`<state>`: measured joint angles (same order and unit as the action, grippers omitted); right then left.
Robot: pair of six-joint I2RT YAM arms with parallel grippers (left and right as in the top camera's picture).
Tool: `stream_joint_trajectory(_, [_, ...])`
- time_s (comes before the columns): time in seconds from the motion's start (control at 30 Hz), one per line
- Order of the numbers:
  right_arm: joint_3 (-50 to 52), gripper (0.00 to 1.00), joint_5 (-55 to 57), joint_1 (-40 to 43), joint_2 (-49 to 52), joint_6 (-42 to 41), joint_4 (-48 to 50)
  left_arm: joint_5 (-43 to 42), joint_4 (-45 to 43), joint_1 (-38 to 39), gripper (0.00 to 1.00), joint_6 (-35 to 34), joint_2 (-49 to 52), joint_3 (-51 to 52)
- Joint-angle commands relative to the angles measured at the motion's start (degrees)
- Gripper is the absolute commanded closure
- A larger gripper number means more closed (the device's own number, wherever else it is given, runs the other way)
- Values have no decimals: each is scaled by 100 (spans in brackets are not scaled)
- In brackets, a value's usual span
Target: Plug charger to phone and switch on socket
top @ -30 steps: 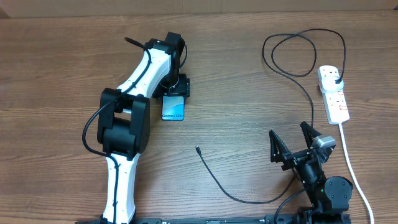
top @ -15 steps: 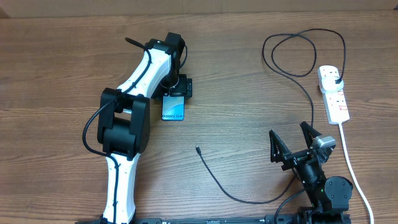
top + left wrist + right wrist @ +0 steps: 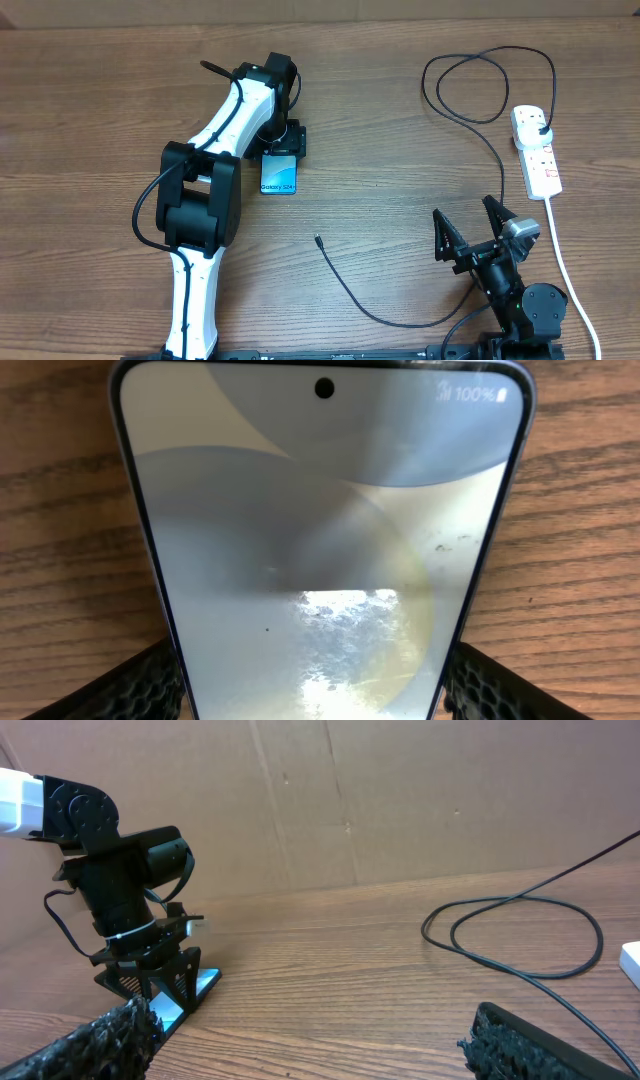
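The phone [image 3: 278, 176] lies flat on the table with its screen lit, "Galaxy S24" at its near end. It fills the left wrist view [image 3: 320, 550]. My left gripper [image 3: 281, 143] straddles the phone's far end, with a finger against each long edge [image 3: 315, 690]. The charger cable [image 3: 352, 293] lies loose, its connector tip [image 3: 317, 239] below and to the right of the phone. Its black end [image 3: 541, 124] sits in a white charger plugged into the white socket strip [image 3: 536, 152] at the right. My right gripper [image 3: 478, 228] is open and empty near the front edge [image 3: 315, 1050].
The cable loops at the back right [image 3: 487, 85] and also shows in the right wrist view [image 3: 520, 925]. The strip's thick white cord [image 3: 566, 270] runs down the right side. A cardboard wall [image 3: 400, 800] stands behind the table.
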<state>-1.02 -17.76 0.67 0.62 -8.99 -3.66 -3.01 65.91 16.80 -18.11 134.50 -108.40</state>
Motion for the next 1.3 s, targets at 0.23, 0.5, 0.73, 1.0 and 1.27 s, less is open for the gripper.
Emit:
stream_joint_trajectory(0.23, [55,0,-114,-31,-46,7,50,-306,72,15,27,-31,168,227])
stream_joint_trajectory(0.5, [-330,0,-24,-28,-39,-166,57,-455,70,15,29,-11,168,227])
stream_joint_trajectory(0.73, [-2564,0,146,-28,811,-254,-940,-452,68,15,28,-11,168,227])
stream_joint_trajectory(1.0, [-5670,0,-9,-28,3324,164,-2868,-452,136,15,28,-13,168,227])
stream_joint_trajectory(1.27, [-6918,0,-1464,-28,5556,157,-4258,-446,107,15,27,-15,168,227])
